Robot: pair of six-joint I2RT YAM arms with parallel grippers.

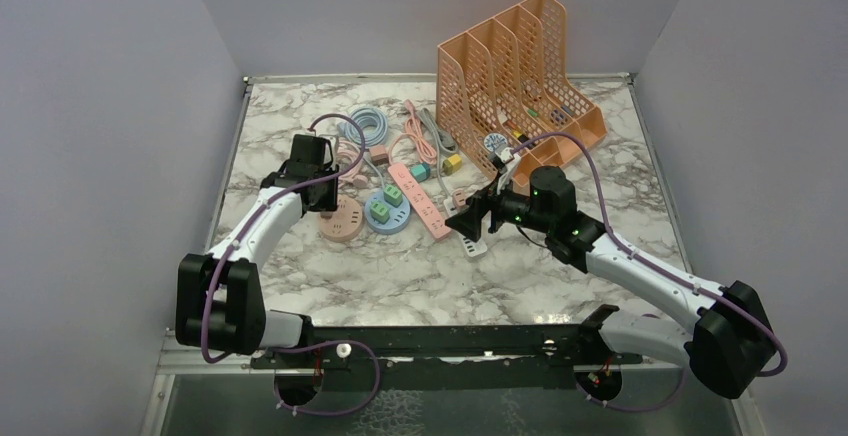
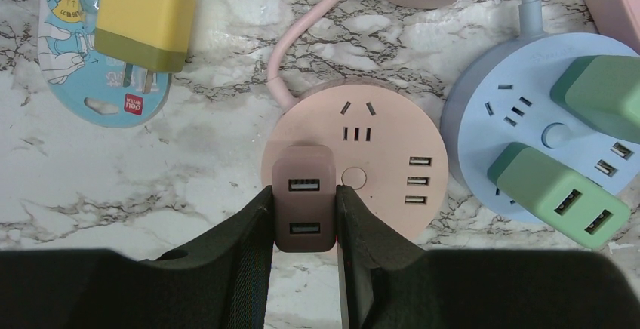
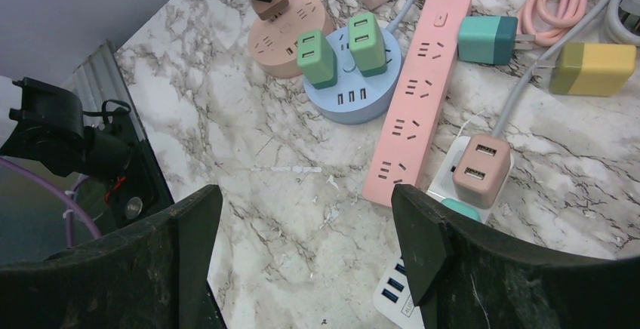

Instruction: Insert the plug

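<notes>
We've got the left gripper (image 2: 304,207) clamped on the brown plug (image 2: 304,193) atop the round pink socket (image 2: 381,152), right gripper (image 3: 303,197) spread empty; next, we'd say: align prongs, press down.

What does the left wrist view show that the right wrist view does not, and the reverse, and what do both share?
Left wrist only: a blue packaging card. Right wrist only: a teal charger, a white power strip, the open right gripper. Both: the round pink hub, the blue hub with two green chargers, and the left gripper shut on the brown charger.
</notes>
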